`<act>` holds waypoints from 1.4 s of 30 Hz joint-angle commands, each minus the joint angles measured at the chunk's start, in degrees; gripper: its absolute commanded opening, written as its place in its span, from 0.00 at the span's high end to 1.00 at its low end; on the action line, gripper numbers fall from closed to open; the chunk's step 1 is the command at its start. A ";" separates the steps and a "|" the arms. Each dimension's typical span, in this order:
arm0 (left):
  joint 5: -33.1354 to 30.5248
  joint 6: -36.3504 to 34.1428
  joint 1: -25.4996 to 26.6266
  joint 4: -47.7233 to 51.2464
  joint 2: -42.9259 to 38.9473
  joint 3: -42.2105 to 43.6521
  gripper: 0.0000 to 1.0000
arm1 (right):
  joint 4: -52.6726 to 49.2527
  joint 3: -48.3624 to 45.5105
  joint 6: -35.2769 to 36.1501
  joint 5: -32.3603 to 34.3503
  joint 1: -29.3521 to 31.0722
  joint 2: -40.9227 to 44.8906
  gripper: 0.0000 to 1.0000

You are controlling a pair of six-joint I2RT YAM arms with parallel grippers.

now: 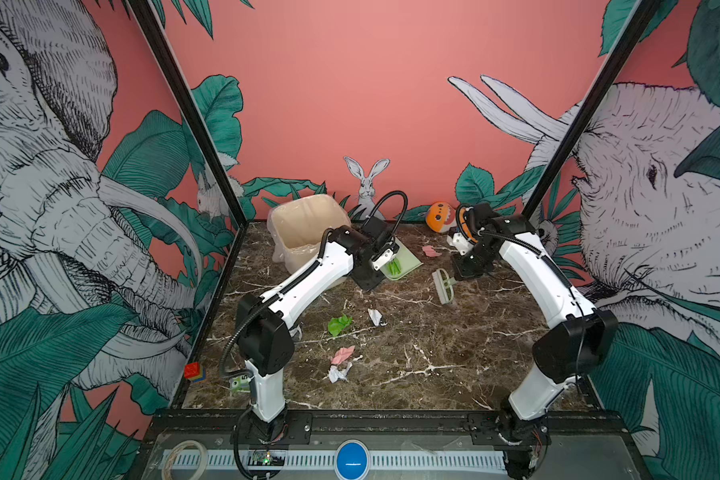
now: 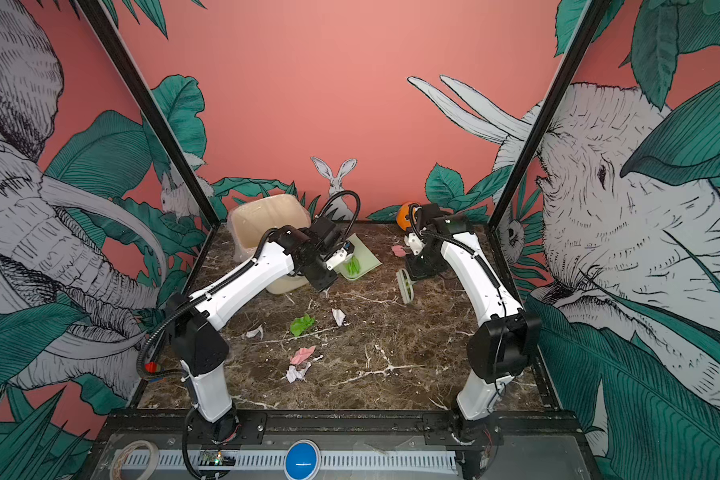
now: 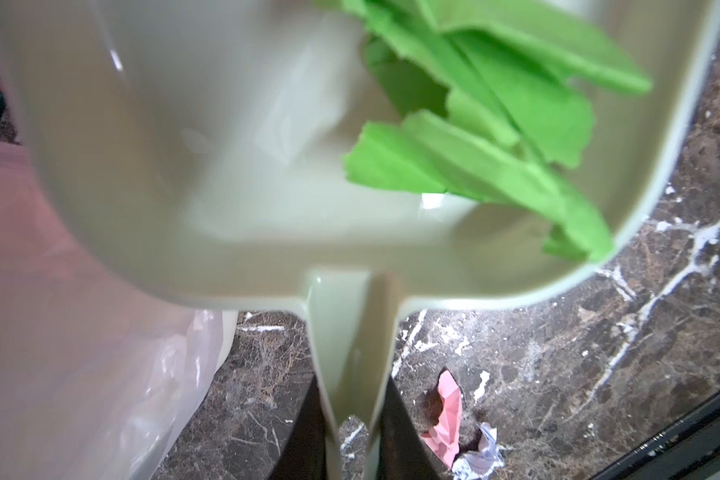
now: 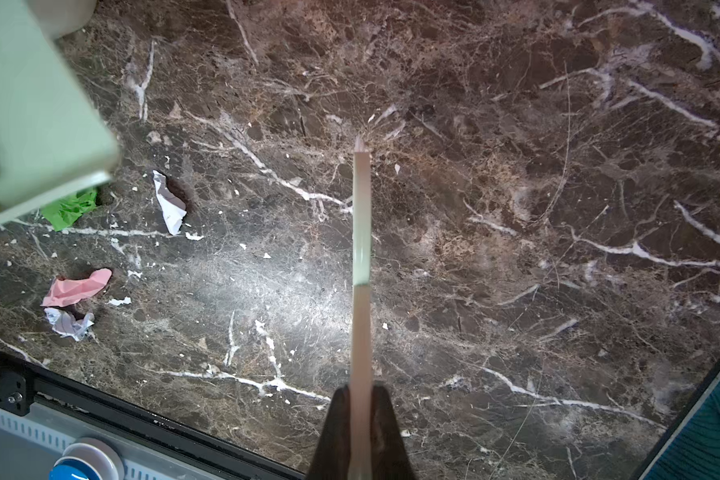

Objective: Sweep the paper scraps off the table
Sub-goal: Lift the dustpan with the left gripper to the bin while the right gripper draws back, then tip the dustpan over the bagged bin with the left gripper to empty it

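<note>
Green scraps [image 1: 395,266] ride in the dustpan [image 1: 409,257], which the left gripper [image 1: 385,259] clamps by its handle and holds off the table [image 1: 454,353] at the back middle, beside the bin [image 1: 304,224], apparently so the load can be tipped in. The right gripper [image 4: 360,399] is closed on the brush [image 1: 444,286] (its handle shows edge-on from the wrist) and holds it well off the table, right of the middle, clear of the pan. More green, white and pink scraps lie unswept mid-table, nearer the left arm.
</note>
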State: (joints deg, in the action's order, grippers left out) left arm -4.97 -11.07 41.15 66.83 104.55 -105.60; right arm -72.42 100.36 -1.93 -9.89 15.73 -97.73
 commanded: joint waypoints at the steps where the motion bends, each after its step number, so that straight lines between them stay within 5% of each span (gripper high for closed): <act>1: 0.21 2.14 -0.19 5.00 -5.20 0.02 0.87 | 1.81 -1.23 -0.70 -0.99 -0.26 2.07 1.00; 18: -5.32 5.58 -0.63 17.27 -10.72 -9.03 0.86 | 4.55 -7.35 -1.12 -3.11 -0.26 5.42 1.00; 42: -5.29 2.19 -29.45 12.89 -16.93 -8.25 0.85 | 1.59 -9.41 -0.54 -3.02 -0.26 9.19 1.00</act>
State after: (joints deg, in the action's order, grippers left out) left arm -10.35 -7.49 13.17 80.38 88.58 -114.19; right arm -68.71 89.52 -2.92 -12.82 15.70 -88.86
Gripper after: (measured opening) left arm 0.186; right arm 0.064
